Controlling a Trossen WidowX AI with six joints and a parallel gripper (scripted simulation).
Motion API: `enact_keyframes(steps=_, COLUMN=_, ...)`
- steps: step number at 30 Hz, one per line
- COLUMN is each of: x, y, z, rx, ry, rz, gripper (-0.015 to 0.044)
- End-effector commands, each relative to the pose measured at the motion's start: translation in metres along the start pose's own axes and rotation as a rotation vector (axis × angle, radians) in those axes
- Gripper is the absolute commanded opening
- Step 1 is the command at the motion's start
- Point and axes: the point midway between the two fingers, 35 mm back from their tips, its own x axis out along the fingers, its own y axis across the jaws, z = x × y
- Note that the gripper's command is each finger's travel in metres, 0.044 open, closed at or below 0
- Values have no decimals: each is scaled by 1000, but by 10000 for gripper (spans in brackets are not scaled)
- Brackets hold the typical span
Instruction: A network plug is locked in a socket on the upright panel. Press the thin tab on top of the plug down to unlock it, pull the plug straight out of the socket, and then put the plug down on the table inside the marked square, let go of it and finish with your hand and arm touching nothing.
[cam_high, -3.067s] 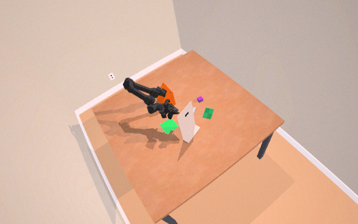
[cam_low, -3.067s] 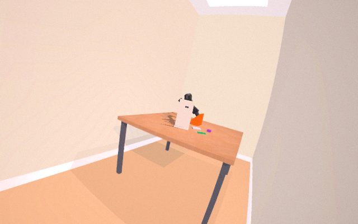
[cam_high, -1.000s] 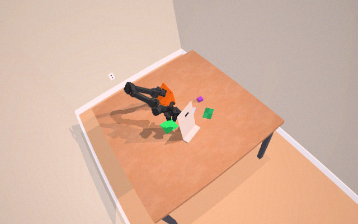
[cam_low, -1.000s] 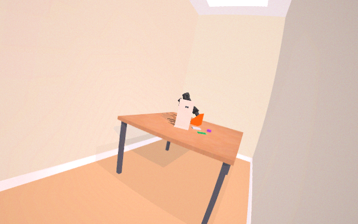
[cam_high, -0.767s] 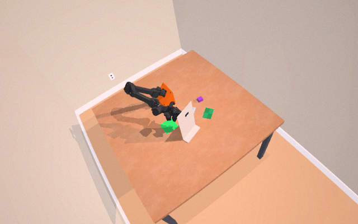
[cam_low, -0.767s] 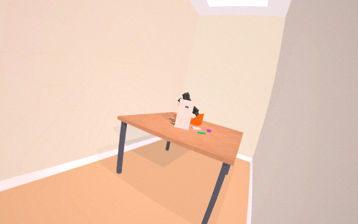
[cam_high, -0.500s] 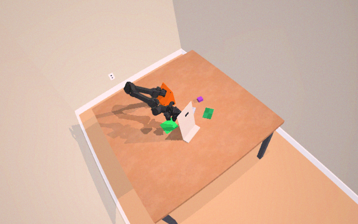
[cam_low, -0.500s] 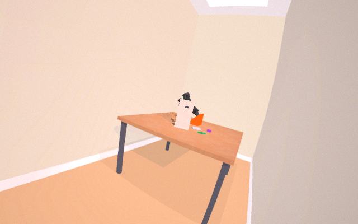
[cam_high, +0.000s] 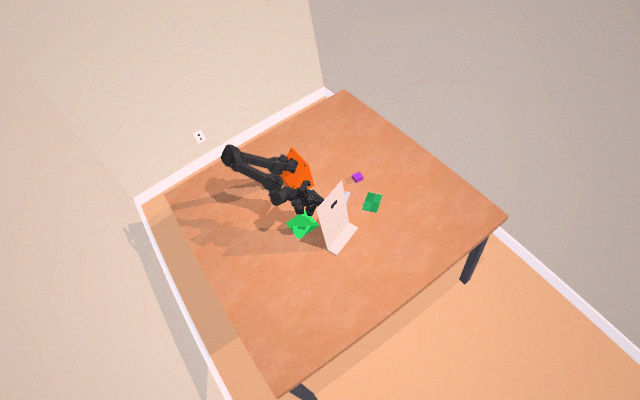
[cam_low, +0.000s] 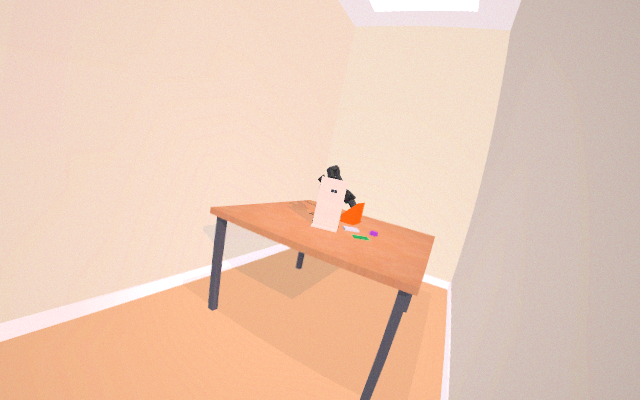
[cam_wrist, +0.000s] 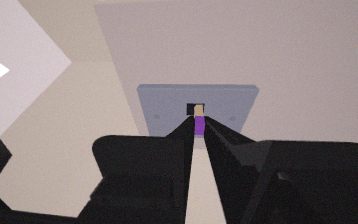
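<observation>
Brown wooden table (cam_high: 380, 280) on dark legs, set into a room corner. Black jointed arm (cam_high: 255, 167) reaches from the wall side toward the middle of the table, passing beside an orange wedge-shaped block (cam_high: 299, 169). Pale upright panel (cam_high: 334, 215) on an L-shaped foot stands mid-table; a grey socket plate (cam_wrist: 165, 102) is fixed on the face toward the arm. Bright green marked square (cam_high: 302, 225) lies flat on the table just on the arm's side of the panel, below the wrist. A second, darker green flat square (cam_high: 372, 202) lies on the far side of the panel, with a small purple cube (cam_high: 357, 176) near it. Black gripper (cam_wrist: 199, 131) is up against the socket plate, jaws nearly together and clamped on the small purple network plug (cam_wrist: 199, 125), which sits at the dark socket opening, a tan tab (cam_wrist: 199, 109) showing just above it.
</observation>
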Motion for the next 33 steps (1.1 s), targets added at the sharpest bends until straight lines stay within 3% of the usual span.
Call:
enact_keyframes(steps=1, x=-3, y=-1, z=-1, rx=3, ry=0, rz=-1, gripper=0)
enact_keyframes(steps=33, x=-18, y=-1, z=-3, rx=3, ry=1, rz=-2, gripper=0)
